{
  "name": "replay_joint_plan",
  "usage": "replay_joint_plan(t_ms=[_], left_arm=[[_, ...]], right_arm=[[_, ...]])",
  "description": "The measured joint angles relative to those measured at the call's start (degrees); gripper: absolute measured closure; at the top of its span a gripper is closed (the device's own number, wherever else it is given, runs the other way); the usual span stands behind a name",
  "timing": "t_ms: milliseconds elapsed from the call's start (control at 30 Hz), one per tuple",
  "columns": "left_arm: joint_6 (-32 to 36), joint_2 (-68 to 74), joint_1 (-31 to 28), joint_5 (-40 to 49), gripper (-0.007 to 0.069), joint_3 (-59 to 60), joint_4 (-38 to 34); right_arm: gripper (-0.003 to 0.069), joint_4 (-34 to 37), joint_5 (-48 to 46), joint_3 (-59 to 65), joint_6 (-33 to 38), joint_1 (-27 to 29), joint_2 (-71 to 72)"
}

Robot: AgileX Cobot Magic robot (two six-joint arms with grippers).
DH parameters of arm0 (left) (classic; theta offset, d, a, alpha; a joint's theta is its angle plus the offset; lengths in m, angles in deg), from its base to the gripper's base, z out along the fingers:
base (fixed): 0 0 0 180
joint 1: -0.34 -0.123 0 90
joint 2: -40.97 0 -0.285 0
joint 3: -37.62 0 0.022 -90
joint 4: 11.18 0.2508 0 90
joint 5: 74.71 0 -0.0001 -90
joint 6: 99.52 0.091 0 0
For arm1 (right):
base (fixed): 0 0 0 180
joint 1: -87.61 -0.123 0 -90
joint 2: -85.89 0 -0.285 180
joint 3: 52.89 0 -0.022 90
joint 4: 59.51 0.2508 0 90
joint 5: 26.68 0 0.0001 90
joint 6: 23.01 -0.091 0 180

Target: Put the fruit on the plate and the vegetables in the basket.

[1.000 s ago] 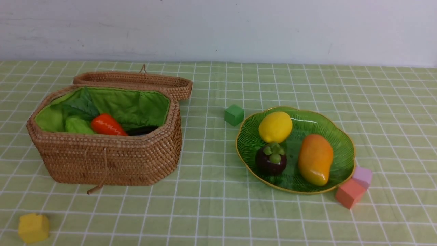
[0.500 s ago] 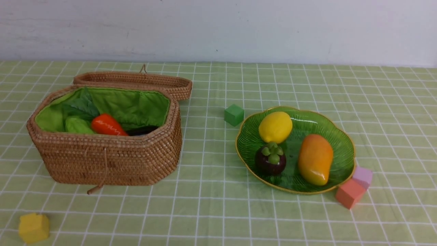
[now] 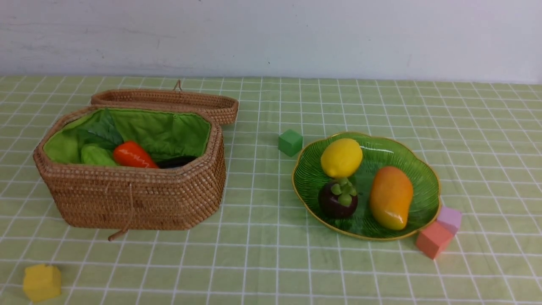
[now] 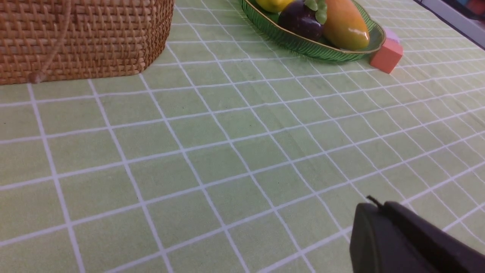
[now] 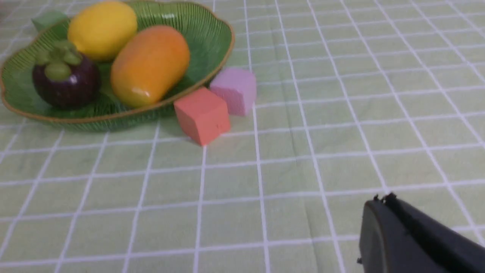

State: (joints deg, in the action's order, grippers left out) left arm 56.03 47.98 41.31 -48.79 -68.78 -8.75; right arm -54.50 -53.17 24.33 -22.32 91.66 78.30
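eggplant [image 3: 175,162]: we are seeing only a dark sliver behind the basket [image 3: 131,199] front wall
bitter gourd [image 3: 96,155]: lying partly hidden inside basket

green plate [image 3: 423,186], brown basket [image 3: 139,199], checked tablecloth [image 3: 271,262]

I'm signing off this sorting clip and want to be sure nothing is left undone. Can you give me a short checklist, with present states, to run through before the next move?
1. Fruit on the plate: lemon, mangosteen and mango all lie in it: ok.
2. Vegetables in the basket: carrot and bitter gourd show inside; a dark shape by the carrot may be the eggplant: cannot tell.
3. No task item left on the tablecloth; only foam cubes lie there: ok.
4. Left hand shut, holding nothing: ok.
5. Right hand shut, holding nothing: ok.
6. Basket lid lies open behind the basket: ok.
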Motion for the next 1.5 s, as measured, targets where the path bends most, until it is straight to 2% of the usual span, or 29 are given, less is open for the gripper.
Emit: replay_joint_plan(t_ms=[167,1067,1200,1267,1333,1367,1467,1500], left_arm=[[-0.01,0.00,0.00,0.07,0.0636,0.00,0.00],[-0.01,0.00,0.00,0.07,0.0616,0.00,0.00],[-0.01,0.00,-0.21,-1.59,0.0613,0.84,1.91],[-0.01,0.00,-1.88,-3.93,0.0614,1.91,2.65],[-0.01,0.00,-7.25,-8.85,0.0633,3.66,3.02],[-0.01,0.00,-7.89,-9.94,0.0638,3.95,2.95],[0.84,0.00,-20.15,-18.62,0.0638,5.03,0.68],[1.23,0.00,-22.13,-19.19,0.0638,5.03,0.20]], right_arm=[[0.0677,0.27,3.21,0.80,-0.69,0.11,0.46],[0.0668,0.22,3.51,0.86,-0.69,0.27,0.46],[0.0666,0.22,3.51,0.86,-0.69,0.27,0.46],[0.0664,0.22,3.51,0.86,-0.69,0.27,0.46],[0.0662,0.22,3.53,0.86,-0.69,0.27,0.46],[0.0662,0.22,3.53,0.86,-0.69,0.32,0.46],[0.0659,0.22,3.69,0.86,-0.69,0.32,0.46],[0.0658,0.22,3.69,0.86,-0.69,0.32,0.46]])
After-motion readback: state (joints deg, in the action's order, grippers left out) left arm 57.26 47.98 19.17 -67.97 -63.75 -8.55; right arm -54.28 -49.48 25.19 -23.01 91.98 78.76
